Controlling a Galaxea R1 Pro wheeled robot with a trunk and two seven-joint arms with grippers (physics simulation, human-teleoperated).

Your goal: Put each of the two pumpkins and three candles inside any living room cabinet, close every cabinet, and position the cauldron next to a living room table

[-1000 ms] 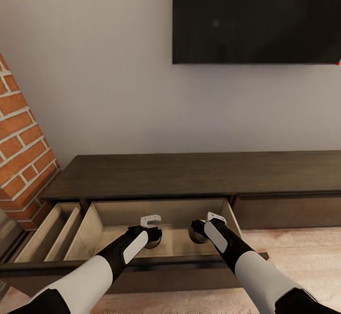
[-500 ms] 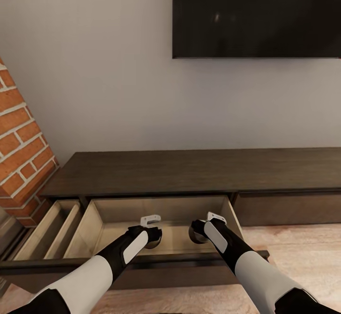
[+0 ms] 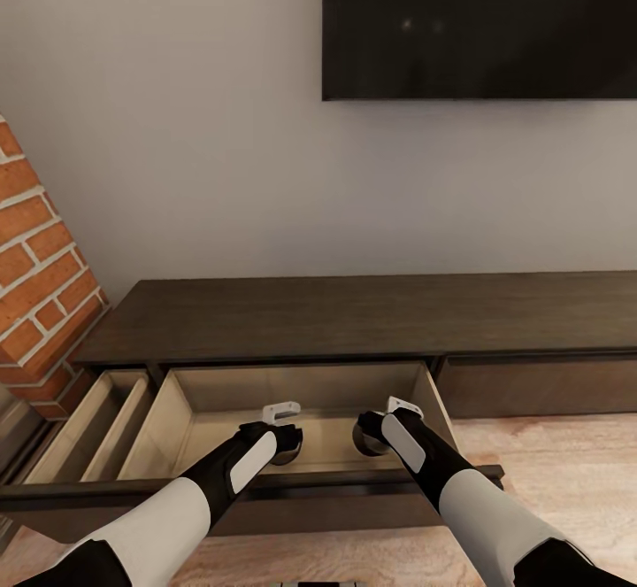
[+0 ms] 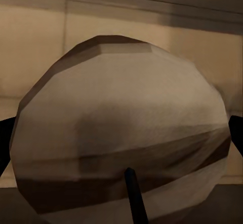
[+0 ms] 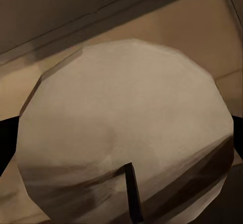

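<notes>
The dark-brown cabinet [image 3: 354, 317] runs along the wall with its middle drawer [image 3: 190, 410] pulled out, showing a pale beige inside. Both arms reach over that drawer's front. My left gripper [image 3: 285, 442] is shut on a beige-tan candle [image 4: 121, 127], which looks large and faceted in the left wrist view. My right gripper [image 3: 368, 435] is shut on a second candle [image 5: 126, 133], held above the drawer's right half. Dark fingers [image 4: 236, 133] flank each candle's sides. The pumpkins are out of view.
A second drawer [image 3: 88, 428] stands open at the cabinet's left end, beside the brick fireplace [image 3: 40, 295]. The right drawer front [image 3: 540, 388] is shut. A black TV [image 3: 478, 20] hangs on the wall above. Wood floor [image 3: 566, 481] lies to the right.
The whole picture has shifted slightly as the head camera moved. Both arms and their candles hold the same pose over the drawer.
</notes>
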